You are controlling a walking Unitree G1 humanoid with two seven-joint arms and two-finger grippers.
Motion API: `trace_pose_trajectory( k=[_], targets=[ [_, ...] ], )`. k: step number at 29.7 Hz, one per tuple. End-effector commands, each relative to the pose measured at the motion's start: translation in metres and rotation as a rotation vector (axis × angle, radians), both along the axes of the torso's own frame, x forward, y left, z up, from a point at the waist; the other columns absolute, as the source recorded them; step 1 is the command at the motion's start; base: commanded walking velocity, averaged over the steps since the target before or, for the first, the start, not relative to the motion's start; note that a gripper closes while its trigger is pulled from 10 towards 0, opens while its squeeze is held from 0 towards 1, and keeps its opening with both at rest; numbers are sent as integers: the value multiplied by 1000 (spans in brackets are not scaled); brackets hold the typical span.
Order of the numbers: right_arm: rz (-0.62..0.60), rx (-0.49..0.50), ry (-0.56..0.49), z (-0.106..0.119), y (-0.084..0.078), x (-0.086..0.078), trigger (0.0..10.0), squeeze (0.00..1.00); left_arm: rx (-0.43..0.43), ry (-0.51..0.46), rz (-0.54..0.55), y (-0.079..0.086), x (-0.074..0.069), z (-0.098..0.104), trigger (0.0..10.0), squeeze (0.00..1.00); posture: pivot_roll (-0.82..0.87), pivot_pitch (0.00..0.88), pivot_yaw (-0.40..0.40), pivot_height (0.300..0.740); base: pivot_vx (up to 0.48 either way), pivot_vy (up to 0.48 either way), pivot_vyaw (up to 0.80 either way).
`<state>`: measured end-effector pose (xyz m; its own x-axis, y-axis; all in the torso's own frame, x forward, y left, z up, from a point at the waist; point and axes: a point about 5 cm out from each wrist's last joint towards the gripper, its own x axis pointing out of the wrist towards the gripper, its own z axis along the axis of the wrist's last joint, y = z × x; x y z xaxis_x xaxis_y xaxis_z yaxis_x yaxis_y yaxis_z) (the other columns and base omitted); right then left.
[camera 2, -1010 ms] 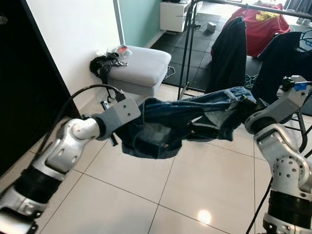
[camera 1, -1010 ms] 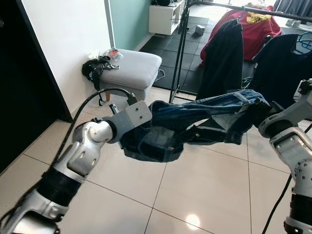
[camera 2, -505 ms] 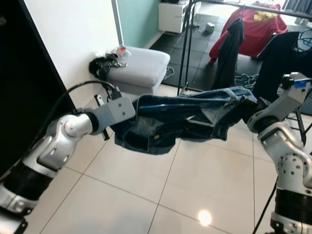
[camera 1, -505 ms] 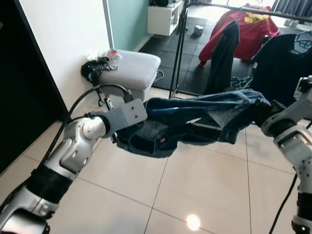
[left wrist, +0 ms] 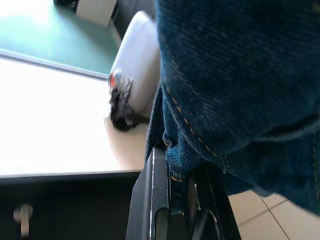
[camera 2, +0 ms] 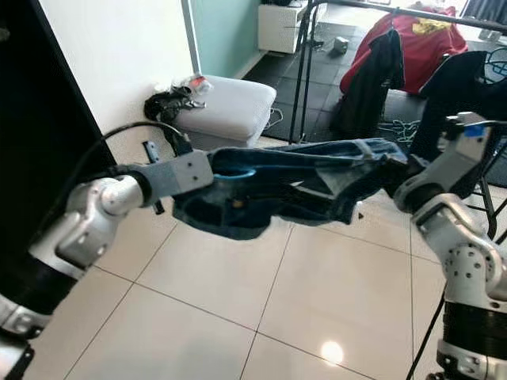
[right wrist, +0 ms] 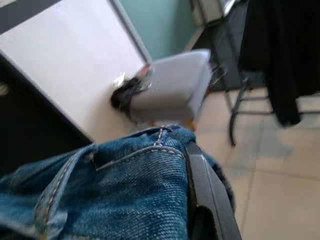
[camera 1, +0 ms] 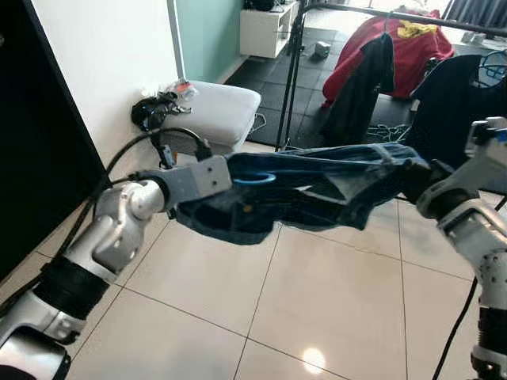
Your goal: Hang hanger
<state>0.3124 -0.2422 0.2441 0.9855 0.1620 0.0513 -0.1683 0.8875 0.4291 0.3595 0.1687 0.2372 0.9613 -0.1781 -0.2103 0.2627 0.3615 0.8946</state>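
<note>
Nearest the camera, the two silver arms reach forward with a pair of blue jeans [camera 1: 309, 190] stretched between them above the tiled floor [camera 1: 317, 301], and nothing is hung yet: as far as the pictures show, the carry is under way and the hanging itself is all still to do. The left gripper [left wrist: 180, 220] is at the jeans' left end; in its wrist view the black fingers are closed on a stitched denim edge that runs down between them. The right gripper [right wrist: 200, 200] is at the other end, where one black finger lies against folded denim; the second finger is hidden under the cloth, so I judge it clamped on the fabric too, since that end stays up. The jeans lie roughly level, their long axis running from the robot's left to its right, slightly higher at the right, with the bulk of the cloth sagging below the left half. A bright blue curved piece [camera 1: 255, 177] shows just inside the folds near the left wrist; it may be the hanger's hook, though I cannot be sure. Farther off stands a grey ottoman [camera 1: 212, 111] by the white wall, and beyond it the black clothes rack [camera 1: 295, 75] with dark garments [camera 1: 412, 43] already on it, well apart from the jeans; closing that gap looks like the next part.
</note>
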Motion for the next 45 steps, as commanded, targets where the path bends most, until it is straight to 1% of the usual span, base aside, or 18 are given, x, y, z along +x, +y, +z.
trace_pose_trajectory(
  k=[1,2,5,6,8,9,13,20,21,22,23,24,26,27,31,33,35,45],
  targets=[
    [-58,35,-28,5,-7,-7,0,0,17,-13,283,60,2,6,10000,0,-33,100,-31,740,0,0,0],
    [-11,72,-33,4,7,-6,0,0,-8,-23,277,54,3,9,10000,0,-32,101,-27,740,0,0,0],
    [23,112,-48,5,21,-3,0,0,-30,-26,257,44,4,9,10000,0,-30,100,-28,740,0,0,0],
    [39,137,-59,7,29,0,0,0,-54,-18,224,29,4,6,10000,0,-30,100,-28,740,0,0,0],
    [39,137,-59,7,29,0,0,0,-54,-18,224,29,4,6,10000,0,-30,100,-28,740,0,0,0],
    [48,162,-72,11,36,3,0,0,-70,6,180,13,3,-3,10000,0,-36,96,-25,740,0,0,0],
    [57,165,-97,22,41,10,0,0,-70,51,99,-14,-2,-18,10000,0,-36,97,-30,740,0,0,0],
    [48,121,-86,21,42,12,0,0,-97,44,50,-26,-1,-12,10000,0,-30,95,-33,740,0,0,0],
    [39,77,-81,20,44,14,0,0,-156,83,-23,-42,-4,-13,10000,0,-28,93,-30,740,0,0,0],
    [39,77,-81,20,44,14,0,0,-156,83,-23,-42,-4,-13,10000,0,-28,93,-30,740,0,0,0],
    [42,57,-91,22,48,16,0,0,-257,164,-119,-62,-12,-15,10000,0,-28,92,-29,740,0,0,0],
    [42,57,-91,22,48,16,0,0,-257,164,-119,-62,-12,-15,10000,0,-28,92,-29,740,0,0,0],
    [133,11,-160,36,64,17,0,0,-420,348,-283,-94,-30,-23,10000,0,-24,85,-27,740,0,0,0],
    [176,-11,-191,42,69,15,0,0,-472,396,-310,-99,-34,-24,10000,0,-27,85,-27,740,0,0,0],
    [224,-58,-221,48,73,11,0,0,-535,450,-342,-101,-37,-22,10000,0,-32,84,-28,740,0,0,0],
    [247,-77,-217,46,79,10,0,0,-691,525,-402,-109,-42,-14,10000,0,-42,79,-23,740,0,0,0],
    [268,-81,-208,43,85,8,0,0,-758,554,-438,-114,-44,-9,10000,0,-42,77,-23,740,0,0,0],
    [372,-112,-107,12,113,-1,0,0,-926,503,-421,-109,-34,11,10000,0,-47,76,-20,740,0,0,0]
  ],
)
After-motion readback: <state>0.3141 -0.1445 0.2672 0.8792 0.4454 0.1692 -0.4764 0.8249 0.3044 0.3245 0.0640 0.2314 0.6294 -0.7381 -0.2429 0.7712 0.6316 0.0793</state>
